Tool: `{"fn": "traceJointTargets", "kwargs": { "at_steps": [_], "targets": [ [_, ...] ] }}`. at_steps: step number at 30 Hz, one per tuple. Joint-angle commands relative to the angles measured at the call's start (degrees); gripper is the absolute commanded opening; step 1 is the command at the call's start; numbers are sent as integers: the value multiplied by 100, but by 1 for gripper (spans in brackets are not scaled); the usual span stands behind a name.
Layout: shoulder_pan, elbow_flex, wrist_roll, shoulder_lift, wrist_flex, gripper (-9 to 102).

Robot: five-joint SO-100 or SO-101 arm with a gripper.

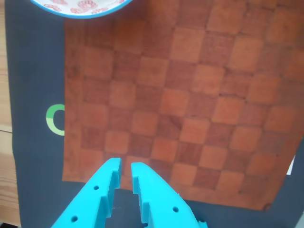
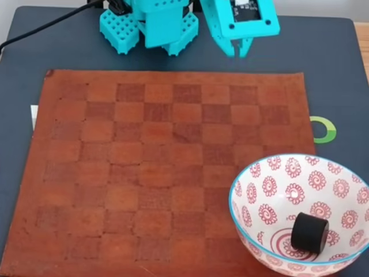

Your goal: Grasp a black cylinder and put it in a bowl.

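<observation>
In the fixed view the black cylinder lies tilted inside the bowl, near its red centre rings, at the lower right of the board. The bowl's light blue rim and red flower motifs also show at the top left of the wrist view. My turquoise gripper hangs at the far edge of the board, well away from the bowl. In the wrist view the gripper has its fingers almost together, with a thin gap and nothing between them.
A brown checkered board covers most of a dark mat. A small green ring lies right of the board, seen in the wrist view at the left. The arm's base and a black cable sit at the far edge.
</observation>
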Motion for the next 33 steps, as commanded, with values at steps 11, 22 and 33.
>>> {"fn": "traceJointTargets", "kwargs": {
  "at_steps": [11,22,33],
  "targets": [
    [299,2742,290,2663,-817,0],
    [703,4983,325,4658,-1863,0],
    [800,6706,536,6706,-2417,0]
  ]
}}
